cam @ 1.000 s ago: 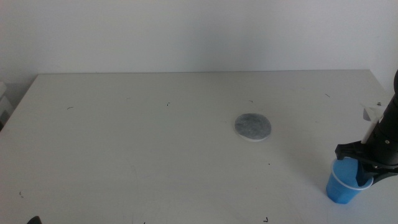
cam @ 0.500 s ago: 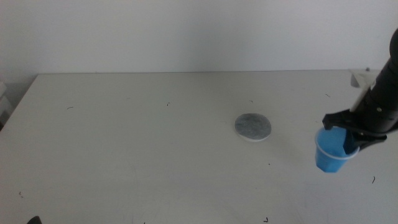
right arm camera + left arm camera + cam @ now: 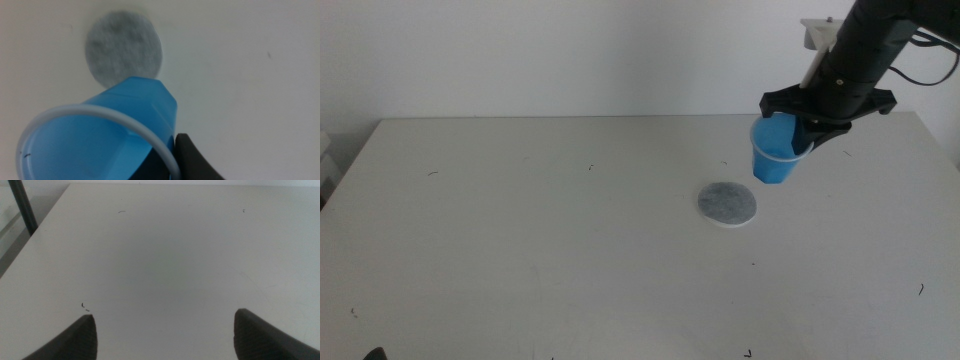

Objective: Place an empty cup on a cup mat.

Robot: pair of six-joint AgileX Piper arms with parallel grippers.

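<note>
Table (image 3: 570, 250): flat, white, matte surface with small dark specks and scuffs scattered across it. One item lies directly on it: the cup mat (image 3: 727, 203), a round mottled grey disc with a thin white edge (right of centre), lying flat.

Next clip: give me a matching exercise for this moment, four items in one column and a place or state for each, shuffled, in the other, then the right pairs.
Items
1. cup
2. cup mat
3. right hand
4. left hand

Places or states
A. open over bare table, holding nothing
B. lying flat on the table, nothing on it
C. up in the air, clear of the table, near the mat
D. shut on the cup's rim, one jaw inside the cup

Pairs: 1-C, 2-B, 3-D, 4-A
</note>
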